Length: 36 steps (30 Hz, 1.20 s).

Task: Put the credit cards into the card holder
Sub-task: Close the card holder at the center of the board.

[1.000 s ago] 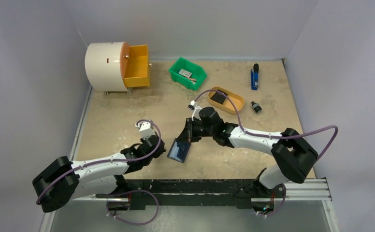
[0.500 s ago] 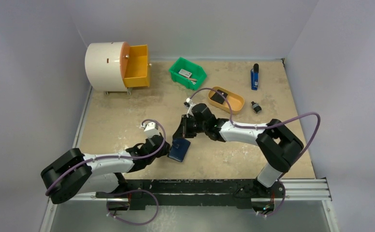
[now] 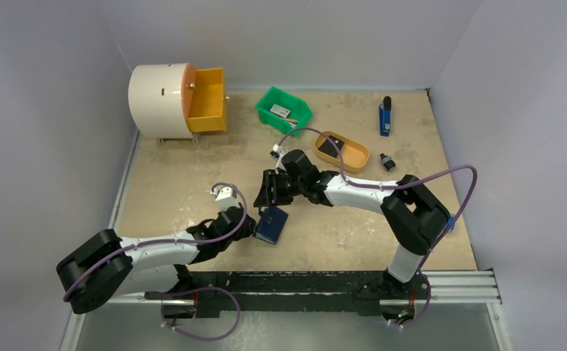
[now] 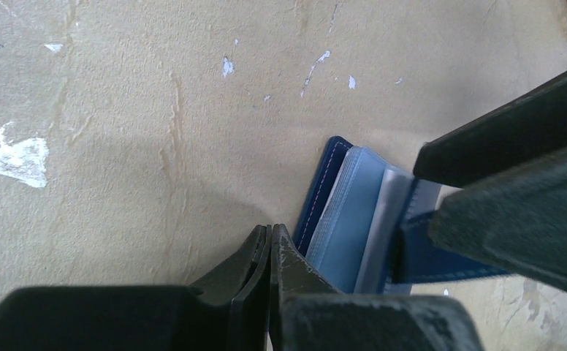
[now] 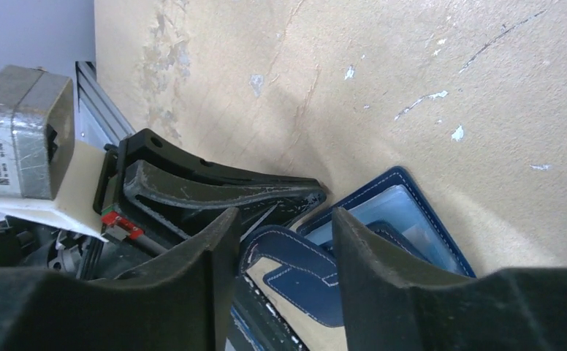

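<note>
Left arm reaches in from the near left. The left tool [image 3: 251, 228] is closed, with its black fingers [image 4: 255, 252] pressed flat together and nothing between them. Its tip is low on the beige speckled surface [image 3: 178, 183], right at the near-left edge of the small navy-blue folding card holder [image 3: 271, 225].

The card holder lies on the surface near the middle, between the two tools. It is partly open, with clear plastic sleeves fanned inside and white stitching along the edge. In the left wrist view its blue tab runs under the other tool's fingers. No card is visible inside; can't tell more.

Right arm comes in from the near right and bends back over the centre. The right tool [image 3: 268, 205] sits just behind and over the holder's far edge. Its two dark fingers [image 5: 193, 256] are clearly spread and clamp nothing, and the holder's tab shows through the gap.

Further back right:
- An orange oval plastic tray [image 3: 354, 157] with a flat black square piece [image 3: 329, 147] in it.
- A small black knob-like item [image 3: 387, 162] just beside the tray.
- A blue-and-black stick-shaped tool [image 3: 385, 115] near the far right wall.

Far centre: a green plastic bin [image 3: 300, 113] holding a small flat light item [image 3: 280, 110]; can't tell what it is.

Far left: a cream cylindrical cabinet [image 3: 156, 99] with its orange drawer [image 3: 206, 99] pulled out.
</note>
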{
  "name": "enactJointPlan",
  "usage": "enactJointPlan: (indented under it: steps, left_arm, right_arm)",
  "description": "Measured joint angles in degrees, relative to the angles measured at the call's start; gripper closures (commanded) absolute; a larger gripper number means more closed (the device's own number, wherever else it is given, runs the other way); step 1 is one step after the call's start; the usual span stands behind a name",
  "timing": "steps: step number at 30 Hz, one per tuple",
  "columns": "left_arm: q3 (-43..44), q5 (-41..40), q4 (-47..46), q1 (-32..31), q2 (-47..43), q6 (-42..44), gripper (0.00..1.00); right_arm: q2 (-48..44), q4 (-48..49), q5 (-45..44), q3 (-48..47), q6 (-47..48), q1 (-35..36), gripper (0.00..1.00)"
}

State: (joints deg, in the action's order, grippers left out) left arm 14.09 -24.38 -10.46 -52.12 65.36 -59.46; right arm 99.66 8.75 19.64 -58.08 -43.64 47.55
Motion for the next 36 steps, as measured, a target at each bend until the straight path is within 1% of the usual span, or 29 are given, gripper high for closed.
enactJointPlan:
  steps: [4,8,14,18,20,22,24,26,28,31,34,36]
  left_arm:
    - [0.0,-0.11,0.37,0.0,-0.2,0.0,1.0]
    - [0.0,-0.31,0.68,0.0,-0.39,-0.02,1.0]
    - [0.0,-0.5,0.74,0.0,-0.39,-0.02,1.0]
    - [0.0,-0.55,0.72,0.0,-0.31,-0.02,1.0]
    - [0.02,-0.59,0.72,0.0,-0.28,0.0,1.0]
    - [0.02,-0.68,0.72,0.0,-0.28,0.0,1.0]
    - [0.02,-0.83,0.72,0.0,-0.28,0.0,1.0]
    - [0.02,-0.9,0.72,0.0,-0.28,-0.02,1.0]
    - [0.02,-0.9,0.66,0.0,-0.22,0.0,1.0]
    - [0.02,-0.9,0.37,0.0,-0.02,0.0,1.0]
    - [0.02,-0.85,0.02,0.0,0.15,0.02,1.0]
    - [0.02,-0.72,-0.2,0.0,0.26,0.02,1.0]
  right_arm:
    - [-1.05,-3.34,0.0,-1.62,0.76,0.0,0.38]
    - [-3.37,-6.84,-0.33,-3.41,1.53,0.0,0.34]
    - [-9.14,-11.89,-1.05,-5.99,3.34,-0.15,0.33]
    - [-12.5,-15.15,-4.22,-7.69,5.05,-0.68,0.37]
    - [-15.52,-17.31,-7.1,-7.17,5.77,-1.09,0.43]
    - [-20.22,-18.12,-10.25,-4.42,6.32,-1.49,0.51]
    - [-24.72,-18.8,-12.07,-0.37,6.36,-1.79,0.55]
    - [-26.93,-19.1,-12.74,3.48,6.12,-1.92,0.55]
    - [-26.62,-18.75,-12.68,7.8,5.88,-1.92,0.55]
    - [-23.26,-17.33,-11.65,12.9,4.83,-1.88,0.55]
    - [-18.75,-16.31,-9.9,14.51,3.72,-1.73,0.55]
    - [-16.52,-14.34,-9.11,14.4,3.3,-1.46,0.57]
